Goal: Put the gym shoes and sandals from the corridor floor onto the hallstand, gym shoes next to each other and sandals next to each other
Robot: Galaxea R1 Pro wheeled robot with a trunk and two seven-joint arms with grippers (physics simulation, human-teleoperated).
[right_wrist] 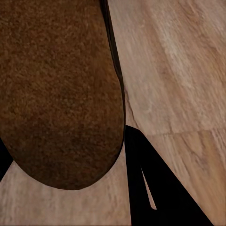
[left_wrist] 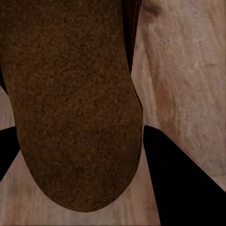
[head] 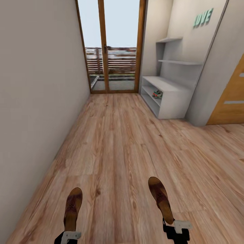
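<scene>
My left gripper (head: 70, 234) is shut on the heel of one dark brown sandal (head: 72, 206), held above the corridor floor (head: 115, 145). My right gripper (head: 174, 226) is shut on the other sandal (head: 161, 198), also clear of the floor. In the left wrist view the sandal's brown sole (left_wrist: 75, 103) lies between the black fingers (left_wrist: 179, 183). The right wrist view has its sandal's sole (right_wrist: 61, 94) beside a black finger (right_wrist: 150, 179). Far ahead on the right stands the pale hallstand (head: 176, 91). Gym shoes (head: 157, 94) with green and red accents sit on its upper open tier; how many, I cannot tell.
A plain wall (head: 37, 101) runs along the left of the corridor. A wood-framed glass door (head: 112, 47) closes the far end. An orange-brown door (head: 230, 98) stands at the right, past the hallstand. Wall shelves (head: 179, 62) hang above the bench.
</scene>
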